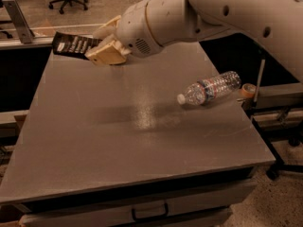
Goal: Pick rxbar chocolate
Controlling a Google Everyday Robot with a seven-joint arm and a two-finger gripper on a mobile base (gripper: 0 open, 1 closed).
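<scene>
The rxbar chocolate [72, 45] is a flat black wrapper with white lettering. It is held in the air above the table's far left corner, sticking out to the left of my gripper [102, 44]. The gripper's tan fingers [108, 53] are shut on the bar's right end. The white arm [199, 13] reaches in from the upper right.
A clear plastic water bottle [209, 88] lies on its side at the right of the grey table [132, 136]. A roll of tape [247, 90] sits just off the table's right edge. Office chairs stand on the floor behind. A drawer handle [149, 213] shows below the front edge.
</scene>
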